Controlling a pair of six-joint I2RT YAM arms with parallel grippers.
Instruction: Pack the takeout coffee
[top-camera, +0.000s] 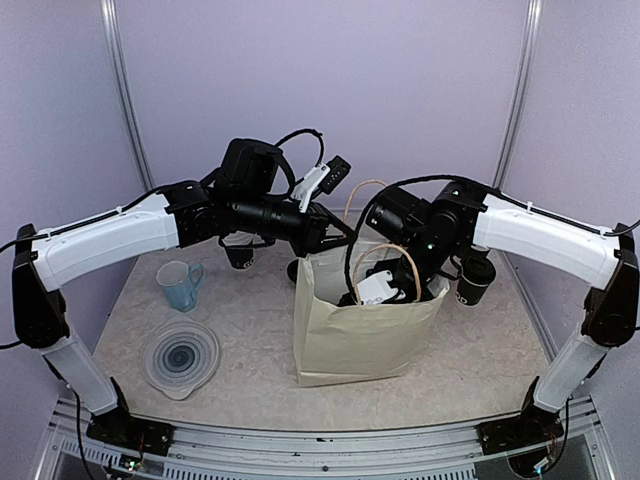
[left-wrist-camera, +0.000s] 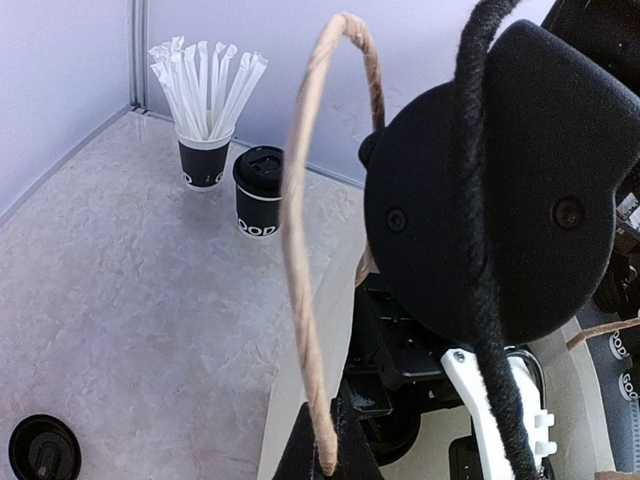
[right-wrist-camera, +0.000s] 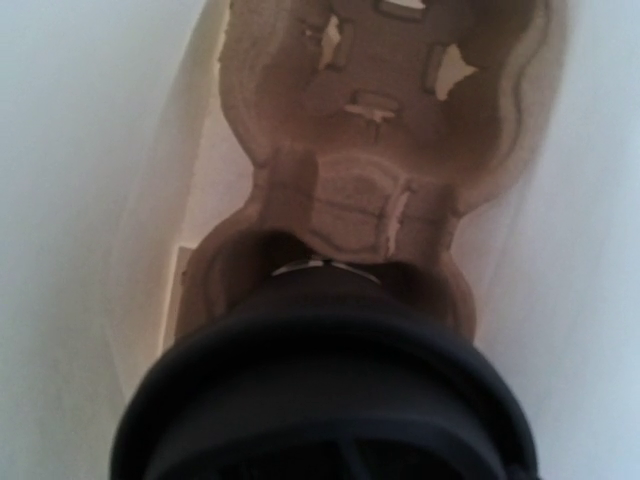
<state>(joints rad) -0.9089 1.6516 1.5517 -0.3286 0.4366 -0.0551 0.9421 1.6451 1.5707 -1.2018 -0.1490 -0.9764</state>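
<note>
Our left hand (left-wrist-camera: 325, 462) is clamped on the cream paper bag's (top-camera: 350, 335) twisted handle (left-wrist-camera: 300, 250). Inside, the black lidded paper cup (right-wrist-camera: 320, 400) is above the brown pulp carrier tray (right-wrist-camera: 380, 190); our right hand's (top-camera: 398, 268) state we cannot tell. Light, crushable: we'd hold its sides.

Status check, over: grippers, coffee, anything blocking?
Left gripper shut on bag handle. Right gripper inside paper bag, lidded cup over carrier tray, grip unseen. Far pocket empty.

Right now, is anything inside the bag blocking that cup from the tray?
Nothing visible does. The cup is over the near pocket of the tray, the far pocket lies empty, and the bag walls stand aside. The left gripper pinches one handle.
</note>
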